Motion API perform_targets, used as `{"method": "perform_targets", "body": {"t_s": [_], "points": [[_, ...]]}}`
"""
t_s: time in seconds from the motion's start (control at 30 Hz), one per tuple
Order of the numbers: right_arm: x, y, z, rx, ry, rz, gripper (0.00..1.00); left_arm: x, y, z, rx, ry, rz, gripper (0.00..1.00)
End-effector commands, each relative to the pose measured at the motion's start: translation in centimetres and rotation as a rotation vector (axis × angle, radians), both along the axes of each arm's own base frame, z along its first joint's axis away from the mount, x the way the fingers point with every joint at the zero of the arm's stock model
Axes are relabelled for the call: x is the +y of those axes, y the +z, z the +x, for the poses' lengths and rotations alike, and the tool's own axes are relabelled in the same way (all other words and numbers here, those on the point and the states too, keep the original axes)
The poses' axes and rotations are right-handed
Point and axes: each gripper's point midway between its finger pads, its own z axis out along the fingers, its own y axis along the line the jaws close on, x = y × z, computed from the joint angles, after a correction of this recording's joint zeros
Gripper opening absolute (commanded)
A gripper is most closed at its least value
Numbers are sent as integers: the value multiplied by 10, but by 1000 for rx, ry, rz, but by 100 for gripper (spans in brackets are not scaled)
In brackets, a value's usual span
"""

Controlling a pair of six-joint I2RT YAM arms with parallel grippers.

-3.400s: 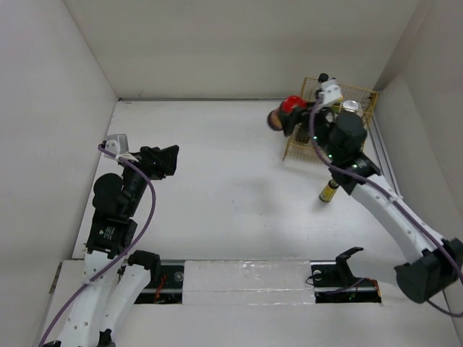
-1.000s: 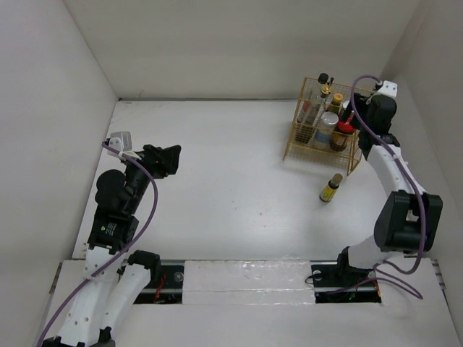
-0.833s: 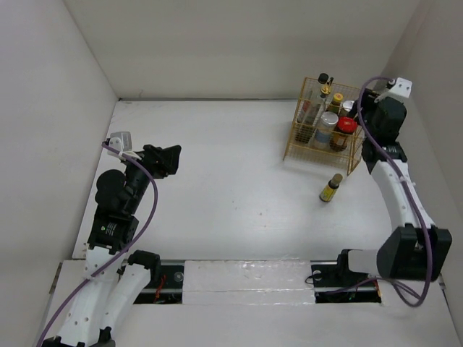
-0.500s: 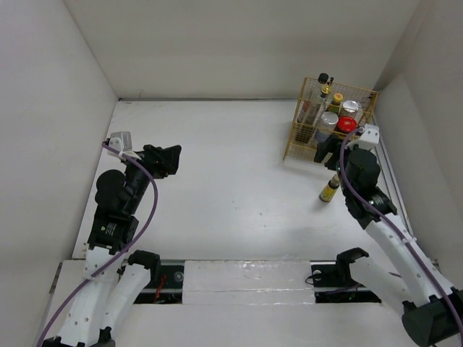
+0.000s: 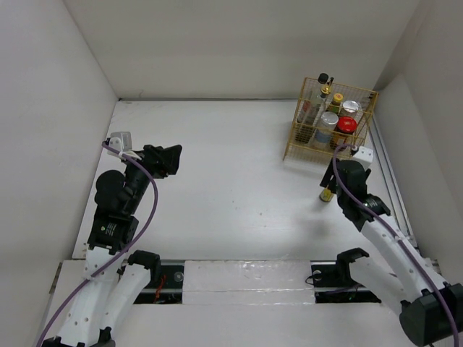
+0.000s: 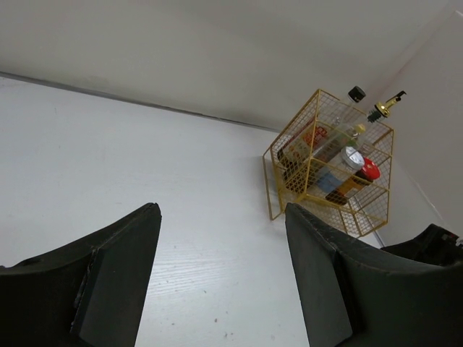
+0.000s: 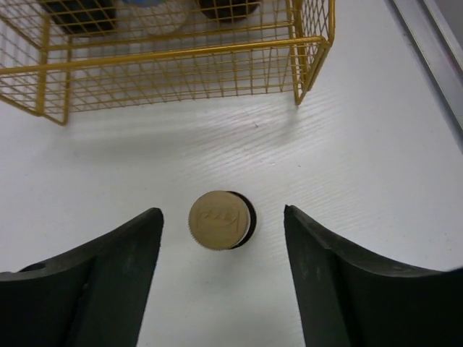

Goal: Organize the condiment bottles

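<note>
A small dark bottle with a tan-yellow cap stands alone on the white table, just in front of the yellow wire basket. My right gripper hovers right above it, open, with one finger on each side of the cap and not touching it. In the basket stand a red-lidded jar, two silver-capped shakers and tall clear bottles. My left gripper is open and empty, far to the left.
The basket stands in the back right corner, close to the right wall. A metal rail runs along the table's right edge. The left wrist view shows the basket across bare white table.
My right arm let go of the red-lidded jar in the basket, swung round the basket's right side and came down over the small dark bottle. The left arm has not moved.
</note>
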Motion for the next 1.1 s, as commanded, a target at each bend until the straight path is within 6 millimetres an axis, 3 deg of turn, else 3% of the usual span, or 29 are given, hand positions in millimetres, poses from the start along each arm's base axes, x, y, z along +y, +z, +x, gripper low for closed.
{"method": "perform_targets", "body": {"t_s": [0.0, 0.13, 0.3, 0.37, 0.4, 0.5, 0.53, 0.63, 0.77, 0.9, 1.0, 1.07], "points": [[-5, 20, 23, -77, -27, 9, 71, -4, 18, -4, -67, -24, -18, 65], [-6, 4, 32, -42, -37, -1, 61, -4, 18, -4, -67, -24, -18, 65], [-9, 2, 30, -23, -61, -11, 25, -5, 16, -2, -58, -24, -15, 65], [-7, 23, 32, -108, -63, 4, 20, -5, 16, -2, -58, -24, -15, 65], [-1, 49, 33, -173, -40, 18, 20, -5, 16, -2, -58, -24, -15, 65], [26, 94, 34, -283, 70, 58, 20, -5, 13, 1, -48, -24, -13, 65], [31, 123, 36, -339, 88, 70, 21, -5, 13, 1, -48, -24, -13, 65], [42, 161, 45, -408, 114, 58, 21, -5, 13, 1, -48, -24, -13, 65], [46, 202, 73, -483, 111, 65, 21, -5, 13, 1, -48, -24, -13, 65], [40, 210, 108, -480, 98, 31, 21, -5, 16, -2, -58, -24, -15, 65], [26, 218, 123, -488, 80, 20, 21, -5, 16, -2, -58, -24, -15, 65], [22, 211, 133, -467, 81, 17, 21, -3, 16, -1, -58, -13, -16, 65]]}}
